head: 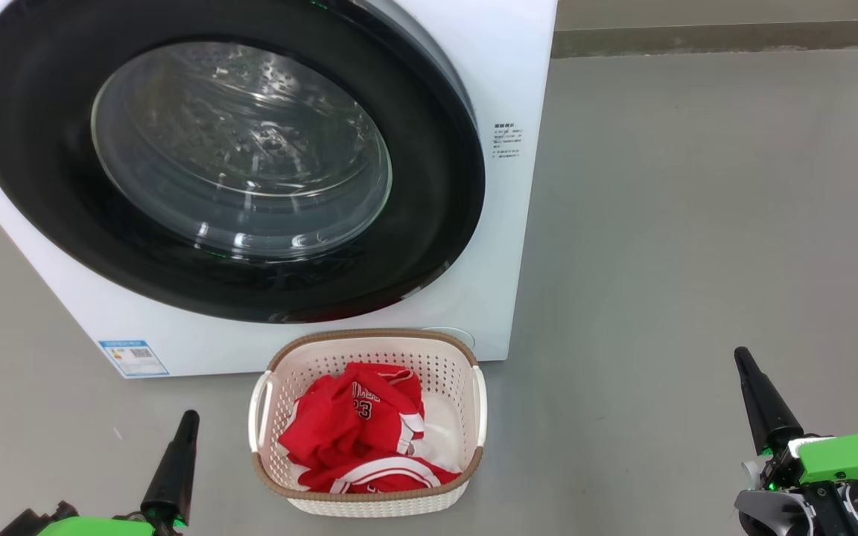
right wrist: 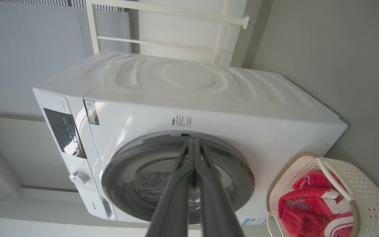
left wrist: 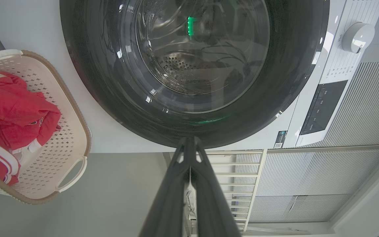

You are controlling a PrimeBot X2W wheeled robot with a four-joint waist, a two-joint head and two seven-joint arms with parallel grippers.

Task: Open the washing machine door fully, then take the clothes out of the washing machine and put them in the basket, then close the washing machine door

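The white washing machine [head: 500, 82] stands ahead with its black-rimmed round door [head: 429, 186] closed flush against the front. Through the glass I see bare steel drum. On the floor before it sits the cream basket [head: 369, 500], holding the red clothes [head: 362, 432], a jersey with number 23 on top. My left gripper [head: 189, 418] is shut at the lower left, clear of the basket. At the lower right my right gripper [head: 740, 356] is shut and holds nothing. The basket [left wrist: 74, 131] and clothes [left wrist: 8, 112] lie left in the left wrist view; the door [right wrist: 242, 177] shows in the right wrist view.
Grey floor [head: 697, 223] stretches to the right of the machine as far as a wall base [head: 727, 37]. A control panel with a knob [left wrist: 357, 36] sits on the machine's front. White rails [left wrist: 242, 184] and ribbed wall panels stand behind.
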